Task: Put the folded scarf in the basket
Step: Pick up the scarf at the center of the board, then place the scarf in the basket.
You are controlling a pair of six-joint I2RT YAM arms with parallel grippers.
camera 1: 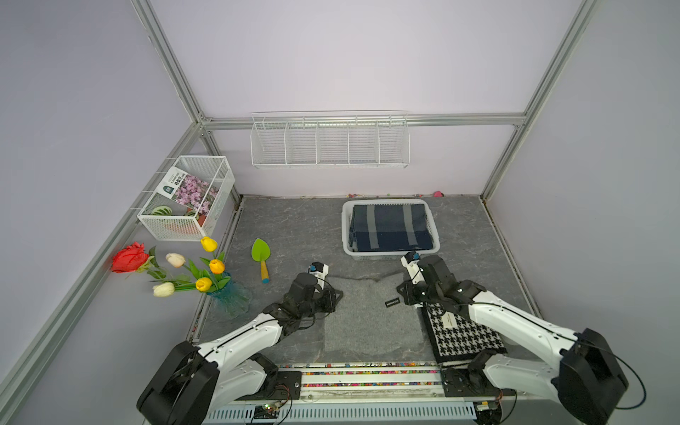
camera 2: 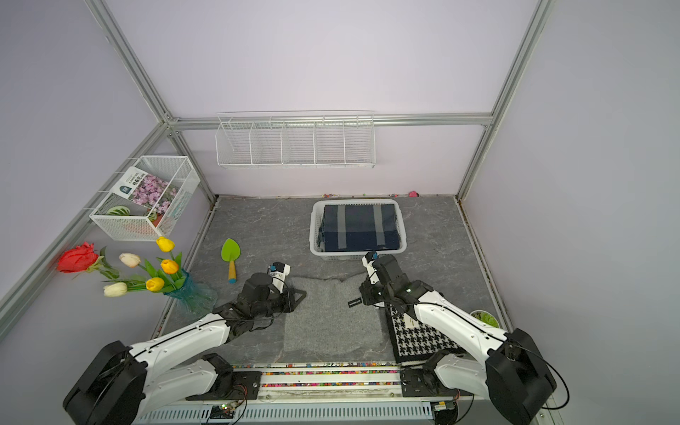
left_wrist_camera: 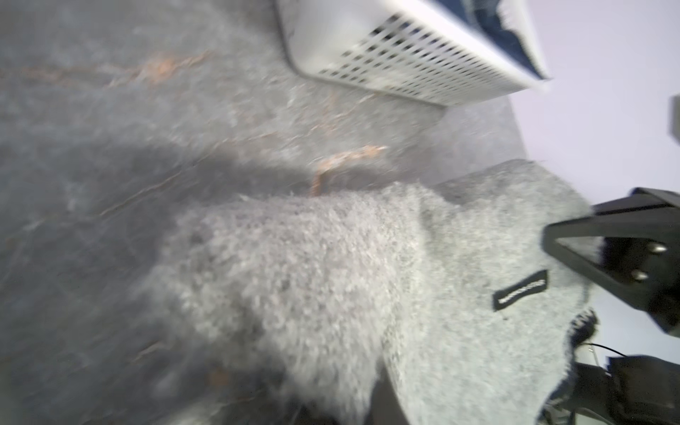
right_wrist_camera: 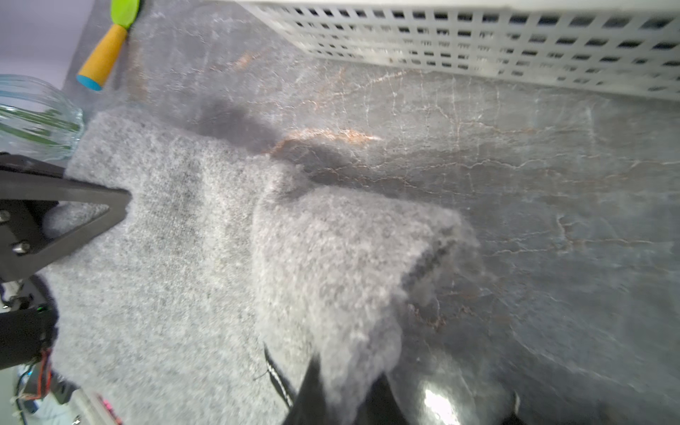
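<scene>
Item: grey scarf point(camera 1: 371, 320), fuzzy, folded, lying from centre to 6 o'clock on the bench point(camera 1: 290, 228), outside the basket point(camera 1: 346, 228). The basket stands at 1 o'clock and holds a navy striped scarf point(camera 1: 390, 228). Left tool point(camera 1: 335, 295) is clamped on the grey scarf's 10 o'clock corner, right tool point(camera 1: 404, 294) on its 2 o'clock corner. Hazards, as judged: the fold may fall open if only the far corners lift; the trailing edge may snag the basket's near rim; the houndstooth scarf point(camera 1: 467, 340), touching at 4 o'clock, may drag along. Markings: black label point(camera 1: 392, 302), paper tag point(camera 1: 449, 321) and seed packet point(camera 1: 187, 189), all unreadable.
</scene>
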